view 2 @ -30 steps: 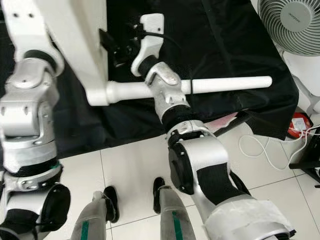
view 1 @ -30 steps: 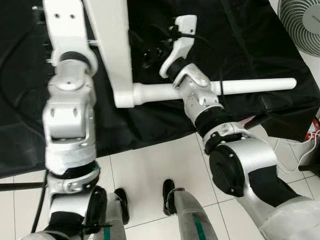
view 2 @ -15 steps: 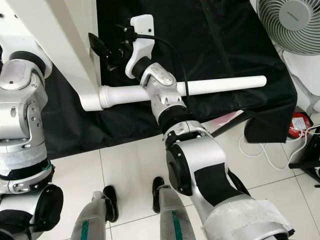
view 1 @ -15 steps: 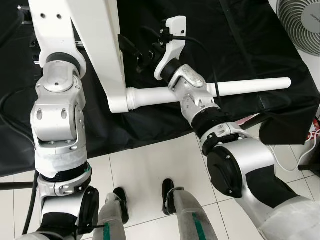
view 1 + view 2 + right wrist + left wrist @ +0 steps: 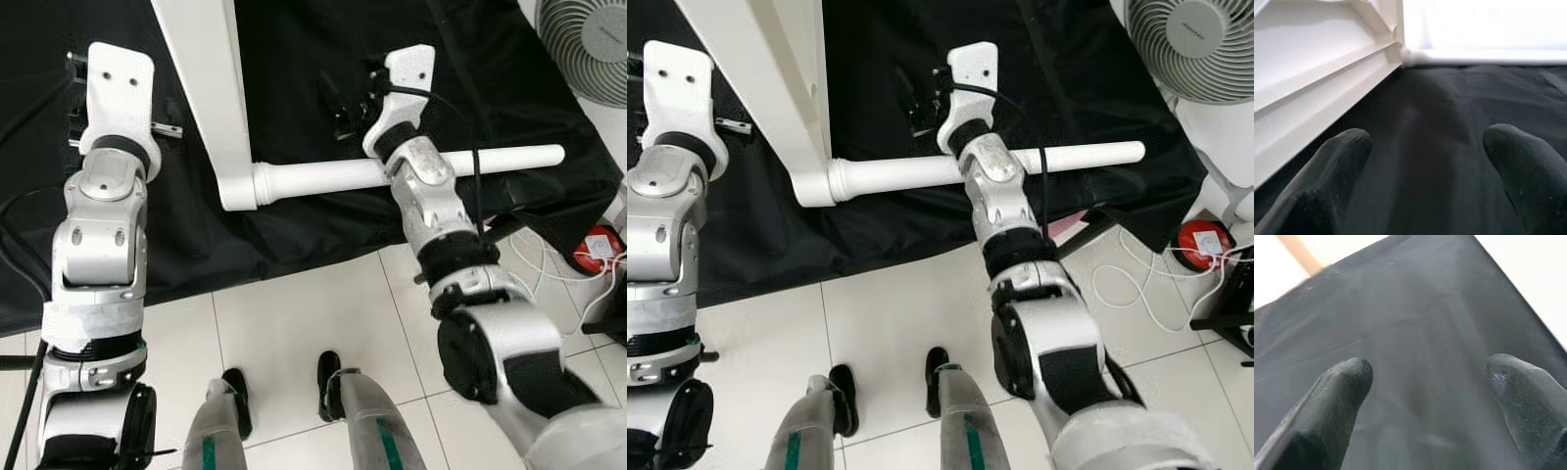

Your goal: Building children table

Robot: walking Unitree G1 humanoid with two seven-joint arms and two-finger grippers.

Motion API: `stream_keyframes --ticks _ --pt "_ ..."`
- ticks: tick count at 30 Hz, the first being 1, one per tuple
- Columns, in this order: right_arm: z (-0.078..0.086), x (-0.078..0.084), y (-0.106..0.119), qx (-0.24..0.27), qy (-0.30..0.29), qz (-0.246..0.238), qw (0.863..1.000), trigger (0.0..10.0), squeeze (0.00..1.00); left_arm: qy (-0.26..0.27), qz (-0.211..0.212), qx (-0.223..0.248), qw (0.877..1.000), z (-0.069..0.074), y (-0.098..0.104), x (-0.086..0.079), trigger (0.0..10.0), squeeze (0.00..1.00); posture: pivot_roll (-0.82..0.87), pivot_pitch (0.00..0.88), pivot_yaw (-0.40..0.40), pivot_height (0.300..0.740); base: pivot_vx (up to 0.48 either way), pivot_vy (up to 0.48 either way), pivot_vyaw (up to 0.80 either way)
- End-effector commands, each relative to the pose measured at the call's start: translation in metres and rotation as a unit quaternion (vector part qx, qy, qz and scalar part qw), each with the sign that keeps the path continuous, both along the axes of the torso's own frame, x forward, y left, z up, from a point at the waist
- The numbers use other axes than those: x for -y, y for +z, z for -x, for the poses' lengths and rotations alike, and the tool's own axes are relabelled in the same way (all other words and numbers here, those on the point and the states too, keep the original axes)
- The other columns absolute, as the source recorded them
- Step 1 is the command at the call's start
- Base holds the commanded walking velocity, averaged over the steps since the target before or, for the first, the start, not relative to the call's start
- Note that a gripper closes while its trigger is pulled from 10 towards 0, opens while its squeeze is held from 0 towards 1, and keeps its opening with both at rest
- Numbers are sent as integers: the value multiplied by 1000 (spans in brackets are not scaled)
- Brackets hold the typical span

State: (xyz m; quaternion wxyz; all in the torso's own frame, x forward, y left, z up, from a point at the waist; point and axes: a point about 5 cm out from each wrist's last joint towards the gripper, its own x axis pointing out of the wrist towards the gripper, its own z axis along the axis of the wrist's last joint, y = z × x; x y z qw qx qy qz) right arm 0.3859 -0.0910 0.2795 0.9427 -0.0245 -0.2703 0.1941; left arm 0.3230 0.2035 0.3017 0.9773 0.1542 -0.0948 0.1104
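Our right gripper (image 5: 1420, 161) has moved along the white table leg (image 5: 392, 174), fingers (image 5: 1332, 171) spread; our left gripper (image 5: 1425, 396), also spread, has drawn back from the white tabletop panel (image 5: 206, 78) over black cloth (image 5: 294, 59).

Head views are bright, evenly lit and sharp, with soft shadows on the black cloth (image 5: 323, 225) under the white table leg (image 5: 323, 176). In the right wrist view the leg's far end burns out to glare (no detail there). Both wrist views are soft, fingertips (image 5: 1327, 181) blurred.
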Motion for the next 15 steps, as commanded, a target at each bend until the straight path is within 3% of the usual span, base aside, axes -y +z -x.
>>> stream_keyframes --ticks 1,8,11,15 --pt "6 12 -17 -18 -32 -8 999 10000 0 29 -5 8 1000 10 -3 -17 10000 0 -11 314 -29 740 0 0 0" --pt "14 23 -32 -36 -72 -18 997 10000 0 15 -18 -13 1000 18 -20 -20 10000 0 -12 294 -27 740 0 0 0" --pt "24 33 -49 -56 -96 -30 993 10000 0 13 -11 -57 998 33 -51 -26 10000 0 -12 267 -17 740 0 0 0" --pt "32 36 -57 -61 -102 -35 992 10000 0 7 16 -76 997 39 -68 -26 10000 0 -14 258 -15 740 0 0 0"
